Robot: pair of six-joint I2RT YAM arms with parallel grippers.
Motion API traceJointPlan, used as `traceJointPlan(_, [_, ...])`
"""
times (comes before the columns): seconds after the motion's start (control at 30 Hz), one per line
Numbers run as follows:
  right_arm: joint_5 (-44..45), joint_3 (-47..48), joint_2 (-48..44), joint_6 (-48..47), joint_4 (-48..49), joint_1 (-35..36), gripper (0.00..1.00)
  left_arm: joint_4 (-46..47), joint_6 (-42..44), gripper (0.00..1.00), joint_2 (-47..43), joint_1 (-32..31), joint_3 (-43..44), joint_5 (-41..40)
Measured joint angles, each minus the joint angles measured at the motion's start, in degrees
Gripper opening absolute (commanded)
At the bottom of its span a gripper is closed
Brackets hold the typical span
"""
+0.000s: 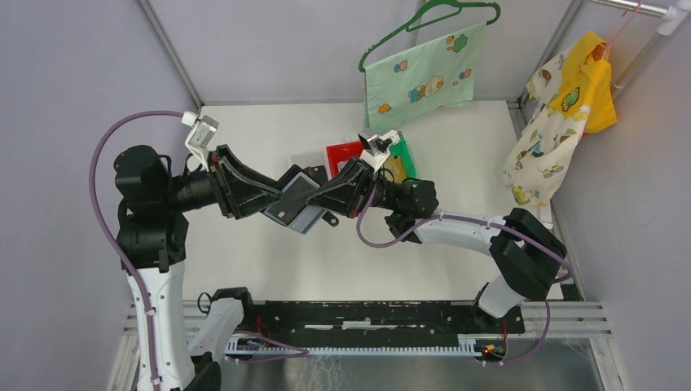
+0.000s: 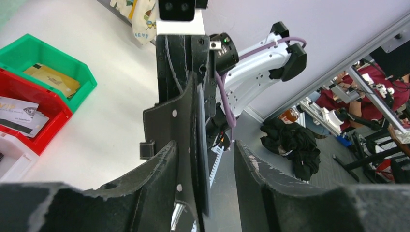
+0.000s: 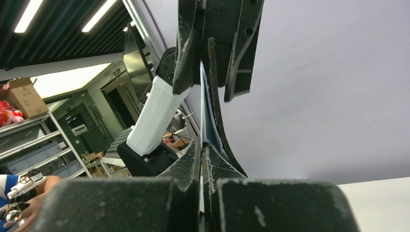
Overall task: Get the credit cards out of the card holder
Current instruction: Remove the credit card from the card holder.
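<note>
Fig. 1. My two arms from above: left arm (image 1: 156,326) and right arm (image 1: 456,228), each built of white links and black joints, with a purple cable (image 2: 224,99) looped alongside. A camera (image 1: 200,130) on a white bracket tops each wrist. In the wrist views, my fingers (image 2: 145,183) are matte black with pale, scuffed edges.
</note>
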Motion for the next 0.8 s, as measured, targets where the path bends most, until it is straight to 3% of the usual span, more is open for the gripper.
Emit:
traceJointPlan(0.3, [2.25,0.13,-2.73,-3.52,-4.68,0.00,0.00,-7.74,8.24,0.57,-1.81,0.00,-2.78,1.53])
traceJointPlan(0.5, [3.50,0.87,-3.13,-5.01,-7.39,0.00,0.00,-9.75,10.16,0.31,-1.81,0.00,-2.91,2.19])
traceJointPlan(0.7, [4.85,-0.24,-3.98,-5.31,-6.97,0.52,0.01,-10.36,10.71,0.12,-0.87,0.00,-1.81,2.27])
traceJointPlan(0.8, [6.12,-1.53,-4.26,-4.92,-5.25,1.09,0.15,-9.92,9.94,0.03,-0.20,0.00,-1.51,2.38])
